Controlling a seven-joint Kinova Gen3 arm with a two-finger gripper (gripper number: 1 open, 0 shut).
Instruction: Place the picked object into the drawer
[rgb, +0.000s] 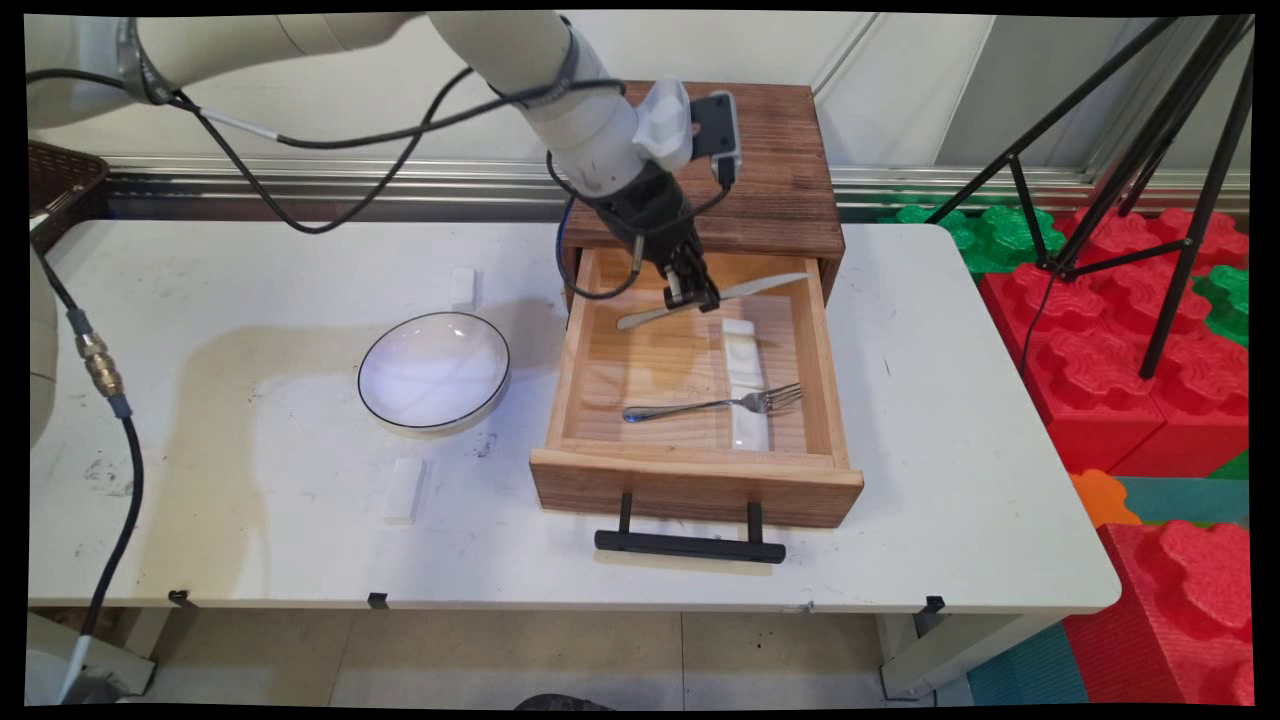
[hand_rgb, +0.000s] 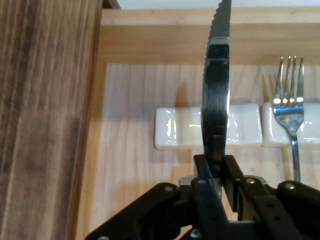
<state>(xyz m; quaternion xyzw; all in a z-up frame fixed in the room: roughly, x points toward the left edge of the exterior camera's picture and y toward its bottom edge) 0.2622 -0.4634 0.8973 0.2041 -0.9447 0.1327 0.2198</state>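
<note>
My gripper (rgb: 692, 296) is shut on a metal knife (rgb: 715, 299), holding it near its middle over the back of the open wooden drawer (rgb: 695, 490). In the hand view the gripper (hand_rgb: 216, 172) pinches the knife (hand_rgb: 217, 95), whose serrated blade rises straight up the picture. Below it, on the drawer floor, lies a white rest (hand_rgb: 175, 127), and a second white rest (hand_rgb: 272, 131) carries the tines of a fork (hand_rgb: 289, 100). From the main view the fork (rgb: 715, 404) lies across the drawer's front half, tines on the white rests (rgb: 745, 375).
A wooden cabinet (rgb: 775, 190) holds the drawer, whose black handle (rgb: 690, 545) juts toward the table's near edge. A white bowl (rgb: 434, 371) with a dark rim sits left of the drawer. Two small white blocks (rgb: 403, 490) (rgb: 462, 287) lie on the table. A tripod (rgb: 1150, 190) stands at the right.
</note>
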